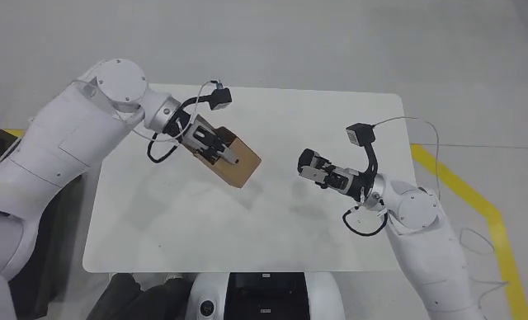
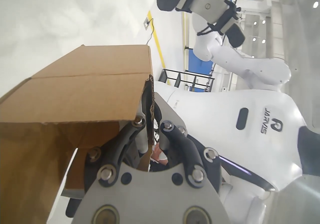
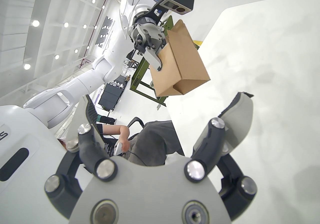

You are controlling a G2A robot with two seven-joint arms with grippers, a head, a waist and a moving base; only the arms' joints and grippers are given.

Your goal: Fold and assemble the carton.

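- Left gripper (image 2: 149, 113): fingers clamped on one wall of the carton (image 1: 238, 162), which hangs tilted above the white table (image 1: 330, 237).
- Right gripper (image 3: 162, 112): fingers spread wide, holding nothing, facing the carton from well apart.
- Yellow floor line (image 1: 466, 192) runs beside the table.

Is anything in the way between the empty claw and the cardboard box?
No, nothing visible. The open right gripper faces the carton across a bare stretch of the table. The left gripper holds the carton by one wall.
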